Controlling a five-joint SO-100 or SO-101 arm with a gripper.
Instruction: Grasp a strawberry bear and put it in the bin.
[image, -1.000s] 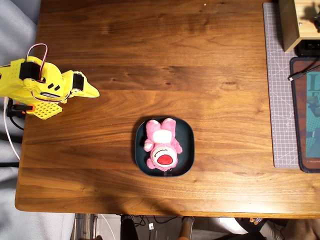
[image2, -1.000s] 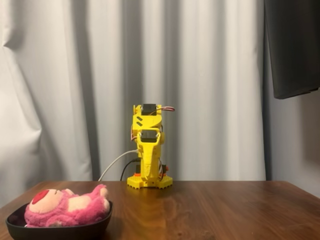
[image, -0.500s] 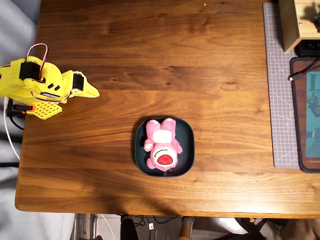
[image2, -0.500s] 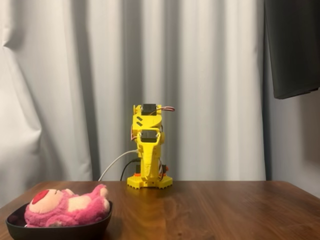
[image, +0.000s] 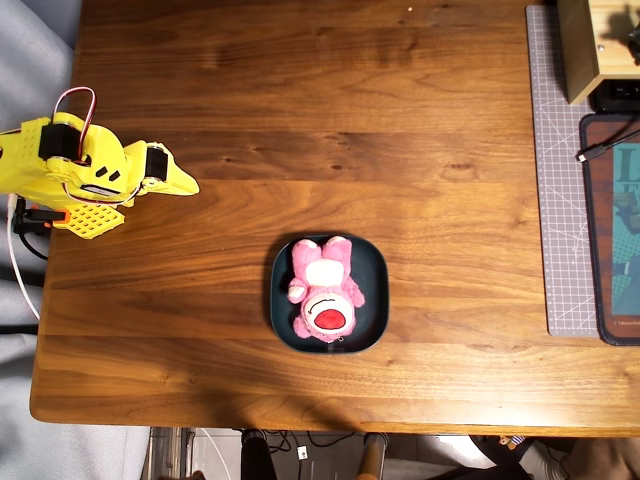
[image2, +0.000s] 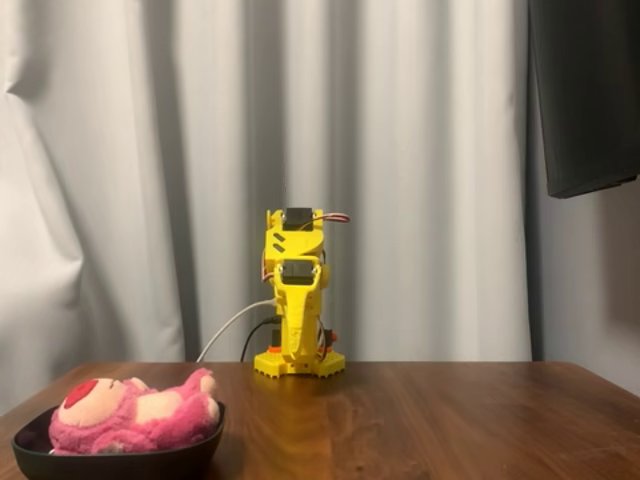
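No movement; strawberry bear (image: 323, 290) lengthwise in bin (image: 372, 262).

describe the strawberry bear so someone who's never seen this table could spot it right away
In the overhead view, start at the wooden table and find the dark teal bin near its lower edge. The strawberry bear lies inside it: fluffy, pink, with a white muzzle, the only soft thing there, far from the yellow gripper.

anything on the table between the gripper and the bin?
Nothing: in the overhead view, only bare wood separates the gripper from the bin, where the strawberry bear already lies.
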